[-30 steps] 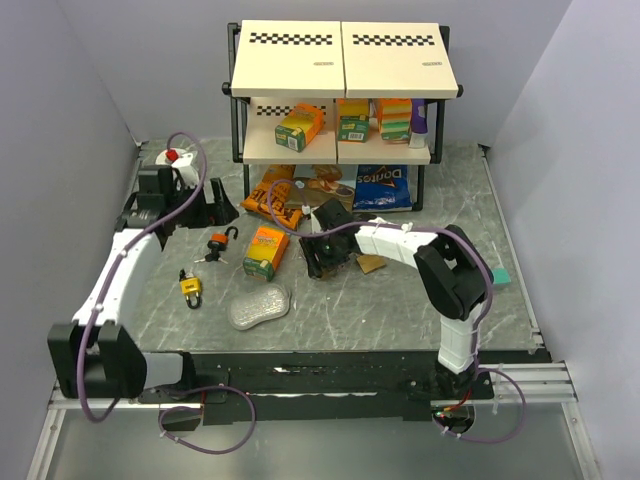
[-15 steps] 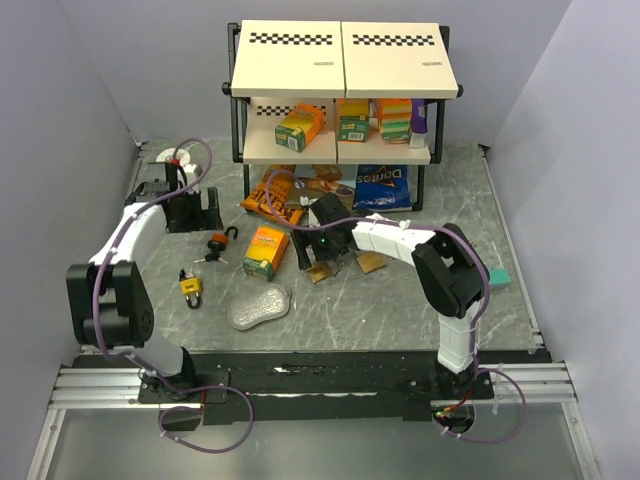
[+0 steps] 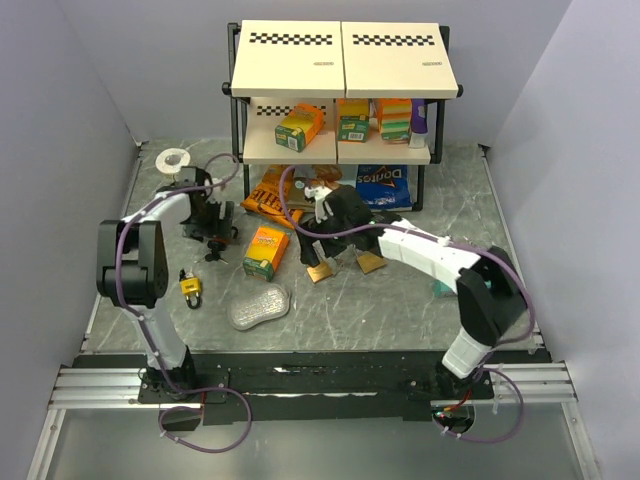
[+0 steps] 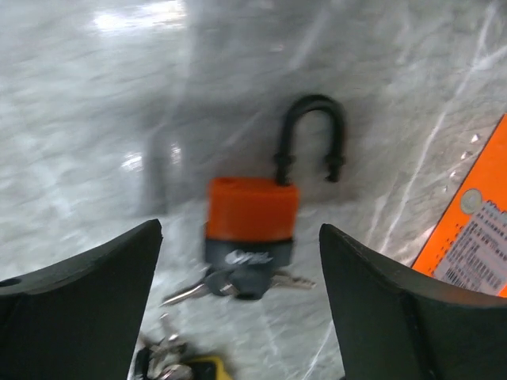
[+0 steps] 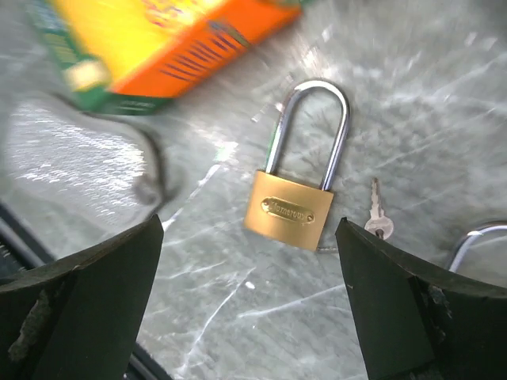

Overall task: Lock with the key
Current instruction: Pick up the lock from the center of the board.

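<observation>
The left gripper [image 4: 240, 237] is held wide open, with nothing clasped. Its two dark fingers [image 4: 87, 309] are seen at the lower left and lower right of the wrist frame. Between them, on the marble table [image 4: 87, 119], the orange padlock [image 4: 252, 210] lies flat. Its black shackle [image 4: 311, 127] is swung open (one leg hangs free beside the body), and a bunch of keys [image 4: 214, 285] is set into its lower end. No contact between fingers and padlock can be made out. A yellow padlock [image 4: 202, 368] is cut off by the bottom edge, and an orange box [image 4: 475, 237] crowds the right edge. Bare table is left open toward the upper left.

The right gripper [image 5: 249, 228] is likewise spread wide and empty. Below it a brass padlock [image 5: 289, 210] lies with both shackle legs seated in its body. A loose key [image 5: 378, 210] rests just beside it on the right. A second shackle [image 5: 475, 237] is clipped by the right edge and a clear plastic pack [image 5: 79, 150] by the left.

In the top view the shelf rack [image 3: 340, 100] closes off the upper centre, and bare table is left at the lower right.
</observation>
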### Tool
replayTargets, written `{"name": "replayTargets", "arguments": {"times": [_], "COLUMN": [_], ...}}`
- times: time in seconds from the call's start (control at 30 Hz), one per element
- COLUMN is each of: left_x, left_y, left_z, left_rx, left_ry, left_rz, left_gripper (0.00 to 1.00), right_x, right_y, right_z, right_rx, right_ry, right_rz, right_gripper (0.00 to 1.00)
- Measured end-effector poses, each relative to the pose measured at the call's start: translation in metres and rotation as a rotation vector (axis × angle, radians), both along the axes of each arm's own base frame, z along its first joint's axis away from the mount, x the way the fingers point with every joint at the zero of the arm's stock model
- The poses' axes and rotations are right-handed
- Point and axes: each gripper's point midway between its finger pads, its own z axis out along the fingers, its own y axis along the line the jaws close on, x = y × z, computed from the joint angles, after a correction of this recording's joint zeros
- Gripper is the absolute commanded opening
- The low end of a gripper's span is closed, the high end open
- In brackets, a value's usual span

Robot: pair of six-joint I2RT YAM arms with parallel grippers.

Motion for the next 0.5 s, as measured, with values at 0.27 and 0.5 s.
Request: {"name": "replayTargets", "arguments": {"times": [0.27, 0.5], "left_x": [-0.002, -0.001], "left_y": [-0.017, -0.016], "left_z": [-0.016, -0.018], "left_rx": [0.06, 0.07], "left_ry": [0.028, 0.029], "left_rz": [-0.037, 0.008], "left_gripper": [0.63, 0.27], "right_x": [-0.009, -0.016], "right_y": [-0.006, -0.017], "right_z": [0.051, 0.09], "right_rx": [0.085, 0.133], "right_ry": [-0.137, -0.284], "right_rz": [0.058, 0.096], "right_gripper": [0.99, 0.99]}}
